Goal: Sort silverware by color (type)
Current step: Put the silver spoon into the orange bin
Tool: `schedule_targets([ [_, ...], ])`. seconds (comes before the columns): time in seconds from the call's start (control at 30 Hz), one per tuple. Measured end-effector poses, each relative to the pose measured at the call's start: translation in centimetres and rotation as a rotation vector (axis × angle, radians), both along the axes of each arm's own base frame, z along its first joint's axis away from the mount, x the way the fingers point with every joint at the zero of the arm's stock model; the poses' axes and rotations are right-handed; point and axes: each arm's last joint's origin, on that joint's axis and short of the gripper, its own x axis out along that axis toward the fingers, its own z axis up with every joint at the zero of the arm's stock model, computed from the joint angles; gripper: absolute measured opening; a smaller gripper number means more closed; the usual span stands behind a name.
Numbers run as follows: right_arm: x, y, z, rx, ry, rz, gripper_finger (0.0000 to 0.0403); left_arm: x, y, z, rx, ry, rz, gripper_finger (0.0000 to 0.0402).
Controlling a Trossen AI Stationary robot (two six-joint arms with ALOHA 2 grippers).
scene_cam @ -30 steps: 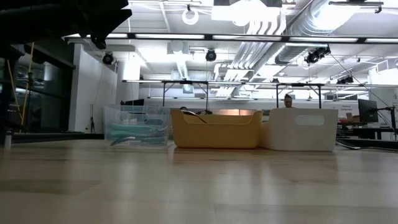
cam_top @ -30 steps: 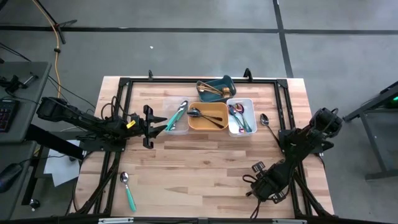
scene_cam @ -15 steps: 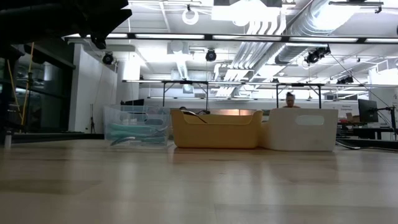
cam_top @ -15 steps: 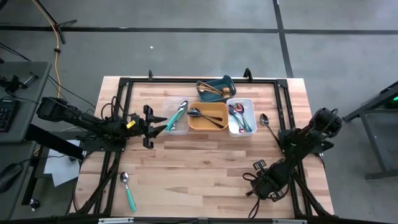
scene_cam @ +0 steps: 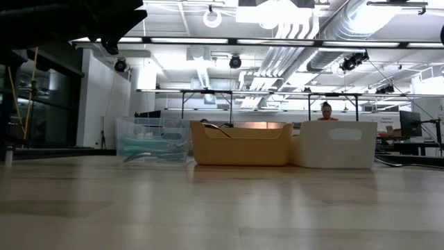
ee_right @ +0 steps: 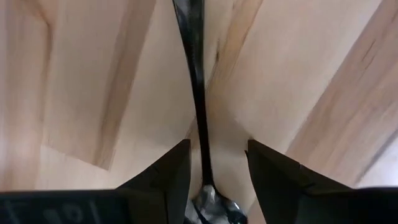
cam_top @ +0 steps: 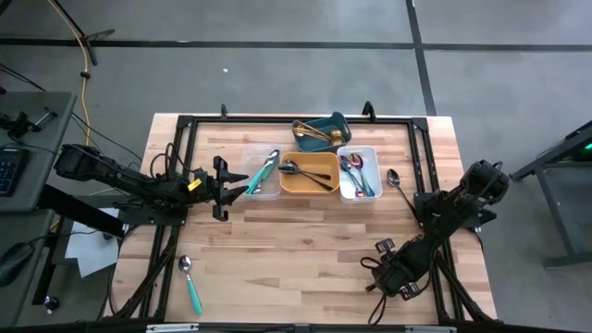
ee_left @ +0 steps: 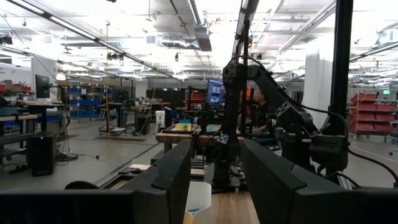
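Most slim silverware binned | teal-handled silver spoon, dark spoon left | left gripper parted, empty | right gripper straddles black utensil, unclamped

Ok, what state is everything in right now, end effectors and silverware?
Left end effector: open, empty, beside the clear tray.
Right end effector: open, fingers either side of a dark utensil lying on the table.
Teal-handled spoon: loose on the table, unsorted.
Loose spoon: on the table beside the white tray.
Gold pieces: in the teal tray.
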Motion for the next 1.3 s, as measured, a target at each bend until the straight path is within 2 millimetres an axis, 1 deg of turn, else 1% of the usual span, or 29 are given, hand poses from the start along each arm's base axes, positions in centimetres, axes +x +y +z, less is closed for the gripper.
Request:
schedule_targets([
  [0.3, 0.0, -0.2, -0.3, 0.001, -0.011, -0.024, 0.0153, 0.0, 0.0, 0.0, 0.0, -0.002, 0.0, 0.0134],
  [0.4, 0.0, -0.2, -0.3, 0.0, -0.01, -0.024, 0.0142, 0.0, 0.0, 0.1, -0.001, -0.007, 0.0, 0.0133],
  [0.5, 0.0, -0.3, -0.4, -0.002, -0.01, -0.025, 0.0109, 0.0, 0.0, 0.1, -0.001, -0.007, 0.0, 0.0134],
  [0.63, 0.1, -0.2, -0.4, 0.015, -0.004, -0.029, 0.0035, 0.0, 0.0, 0.1, -0.001, -0.007, 0.0, 0.0134],
  [0.67, 0.1, -0.2, -0.4, 0.02, 0.0, -0.035, 0.0019, 0.0, 0.0, 0.1, -0.001, -0.007, 0.0, 0.0134],
  [0.7, 0.2, -0.3, -0.4, 0.027, 0.009, -0.039, 0.0012, 0.0, 0.0, 0.1, -0.001, -0.007, 0.0, 0.0134],
  [0.83, 0.4, -0.5, -0.4, 0.037, 0.018, -0.054, 0.0022, 0.0, 0.0, 0.1, -0.001, -0.007, 0.0, 0.0134],
  [0.93, 0.8, -0.8, -0.3, 0.055, 0.034, -0.066, 0.0009, 0.0, 0.0, 0.1, -0.001, -0.007, 0.0, 0.0133],
  [1.03, 1.2, -1.0, -0.1, 0.063, 0.054, -0.078, 0.0011, 0.0, 0.0, 0.1, -0.001, -0.007, 0.0, 0.0134],
  [1.13, 1.7, -1.2, 0.5, 0.053, 0.019, -0.091, 0.0007, -0.1, 0.0, 0.1, 0.006, -0.014, 0.003, 0.0133],
  [1.23, 2.1, -1.5, 1.5, 0.064, -0.045, -0.122, 0.0006, -0.1, 0.0, 0.2, 0.017, -0.024, 0.008, 0.0134],
  [1.3, 2.1, -1.9, 2.2, 0.04, -0.101, -0.15, 0.0005, -0.1, 0.0, 0.2, 0.019, -0.023, 0.009, 0.0133],
])
